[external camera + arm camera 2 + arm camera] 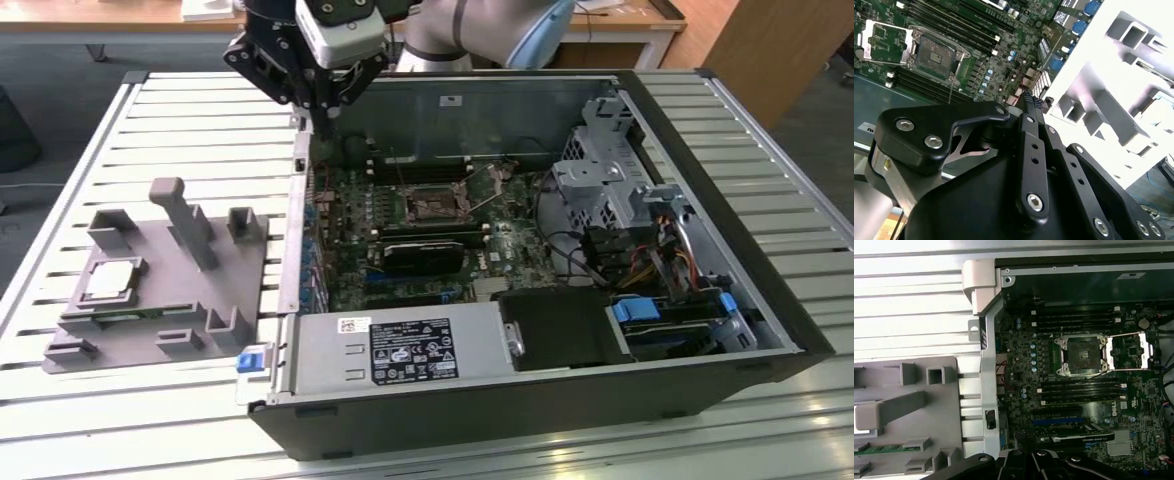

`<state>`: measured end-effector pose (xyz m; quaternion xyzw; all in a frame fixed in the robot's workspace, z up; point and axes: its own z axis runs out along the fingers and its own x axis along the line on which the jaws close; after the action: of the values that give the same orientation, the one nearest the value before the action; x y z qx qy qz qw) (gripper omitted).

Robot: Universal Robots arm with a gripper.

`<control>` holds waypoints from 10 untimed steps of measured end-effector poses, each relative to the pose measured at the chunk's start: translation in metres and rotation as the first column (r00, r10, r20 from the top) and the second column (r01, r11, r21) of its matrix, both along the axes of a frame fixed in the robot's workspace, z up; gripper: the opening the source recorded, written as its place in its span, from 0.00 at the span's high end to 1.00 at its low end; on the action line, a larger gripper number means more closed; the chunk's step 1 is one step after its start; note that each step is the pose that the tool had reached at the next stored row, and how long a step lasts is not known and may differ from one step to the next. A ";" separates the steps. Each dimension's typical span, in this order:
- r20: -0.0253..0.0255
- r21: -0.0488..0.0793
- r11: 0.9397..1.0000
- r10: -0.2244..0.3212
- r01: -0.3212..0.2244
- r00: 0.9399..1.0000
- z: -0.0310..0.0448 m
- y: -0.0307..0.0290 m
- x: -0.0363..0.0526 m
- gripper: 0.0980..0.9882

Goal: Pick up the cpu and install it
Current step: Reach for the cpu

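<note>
The cpu, a flat silver-grey square with a pale rim, lies on the grey plastic fixture at the exterior view's left, beside the open computer case. My gripper hangs above the case's back left corner, well away from the cpu. Its fingers look shut with nothing between them, and they meet at the tip in the second wrist view. On the motherboard the cpu socket sits bare, with its metal load plate swung open beside it.
The open case holds a power supply at the front and a drive cage with cables at the exterior view's right. Memory slots flank the socket. The fixture has upright posts. All of it rests on a slatted metal table.
</note>
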<state>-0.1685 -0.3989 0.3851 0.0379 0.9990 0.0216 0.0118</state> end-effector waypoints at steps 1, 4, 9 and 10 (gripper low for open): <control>0.000 0.000 1.000 0.000 0.000 1.000 -0.0001 0.0000 -0.0008 0.99; 0.000 0.000 1.000 0.000 0.000 1.000 -0.0004 0.0000 -0.0035 0.99; 0.000 0.000 1.000 0.000 0.000 1.000 -0.0009 0.0000 -0.0083 0.99; 0.000 0.000 1.000 0.000 0.000 1.000 -0.0010 0.0000 -0.0094 0.99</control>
<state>-0.1779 -0.3989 0.3841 0.0379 0.9990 0.0216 0.0118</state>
